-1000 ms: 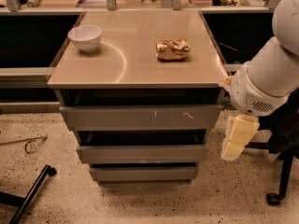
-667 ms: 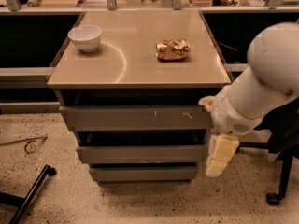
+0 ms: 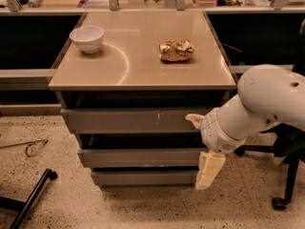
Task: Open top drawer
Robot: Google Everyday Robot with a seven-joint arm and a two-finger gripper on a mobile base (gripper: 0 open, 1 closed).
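The top drawer is the widest grey handle-less front, just under the tabletop, with small white scratch marks right of its centre. Its front lines up with the cabinet. My gripper is at the cabinet's right front corner, on a white arm that reaches in from the right. It is open and empty. One cream finger lies against the right end of the top drawer front. The other cream finger hangs down in front of the two lower drawers.
Two narrower grey drawer fronts sit below. On the tan cabinet top stand a white bowl at the left and a crumpled golden snack bag at the right. A black chair base is at the right and a black leg on the floor at the left.
My arm has swung left and down from beside the cabinet's right edge. The gripper now overlaps the right end of the drawer fronts. The drawers have not moved.
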